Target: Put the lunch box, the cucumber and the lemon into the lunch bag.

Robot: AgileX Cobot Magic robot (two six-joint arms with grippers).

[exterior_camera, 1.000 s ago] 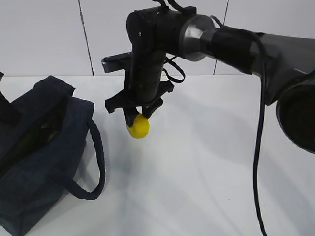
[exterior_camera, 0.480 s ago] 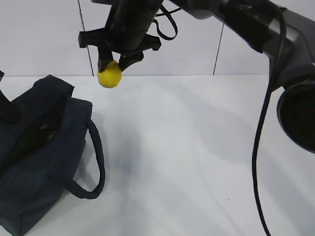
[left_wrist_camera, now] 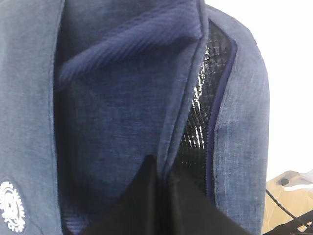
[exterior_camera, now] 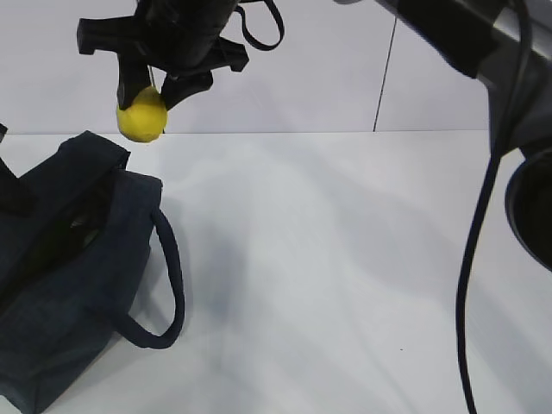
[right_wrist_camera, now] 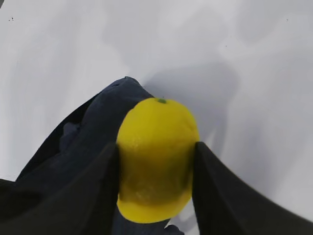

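R gripper (exterior_camera: 153, 90) grips lemon (exterior_camera: 142, 120) above lunch bag (exterior_camera: 73, 285)

Lunch bag (exterior_camera: 69, 276): we lose its 7–9 o'clock corner off the exterior frame; interior too dark to tell contents. Left gripper (left_wrist_camera: 159, 203): only dark finger tips at 6 o'clock in wrist view, jaw gap unclear. Right arm (exterior_camera: 466, 34): cropped at 12–3 o'clock.

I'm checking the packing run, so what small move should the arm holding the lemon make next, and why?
Probably carry on left, then lower. The right gripper holds the lemon above the lunch bag's far corner, not yet over its open mouth, which the left gripper holds apart.
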